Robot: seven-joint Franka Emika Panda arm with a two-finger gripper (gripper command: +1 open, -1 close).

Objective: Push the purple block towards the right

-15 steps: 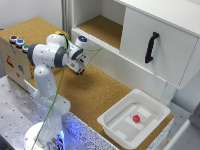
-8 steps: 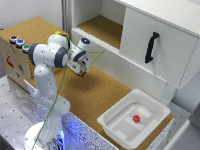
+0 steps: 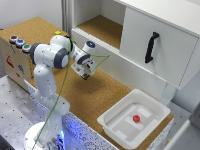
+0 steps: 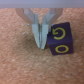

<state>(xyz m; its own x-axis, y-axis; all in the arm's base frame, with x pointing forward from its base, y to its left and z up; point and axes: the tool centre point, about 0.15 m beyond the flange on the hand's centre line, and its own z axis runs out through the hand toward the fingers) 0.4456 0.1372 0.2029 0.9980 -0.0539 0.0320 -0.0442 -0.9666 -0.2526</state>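
Observation:
A purple block point(image 4: 61, 41) with yellow markings lies on the cork surface in the wrist view. My gripper point(image 4: 40, 42) is shut and empty, with its fingertips point(image 4: 36, 33) right beside the block's side, touching or nearly touching it. In the exterior view my gripper point(image 3: 85, 75) hangs low over the cork table point(image 3: 95, 100) in front of the white cabinet. The block is hidden behind the gripper there.
A white cabinet point(image 3: 145, 45) with an open shelf and a black handle point(image 3: 151, 46) stands behind. A white tray point(image 3: 135, 122) holding a small red object point(image 3: 136, 118) sits at the exterior view's right. A wooden box with coloured buttons point(image 3: 17, 42) stands at the left.
My gripper has moved towards the exterior view's right along the front of the cabinet, staying low over the cork.

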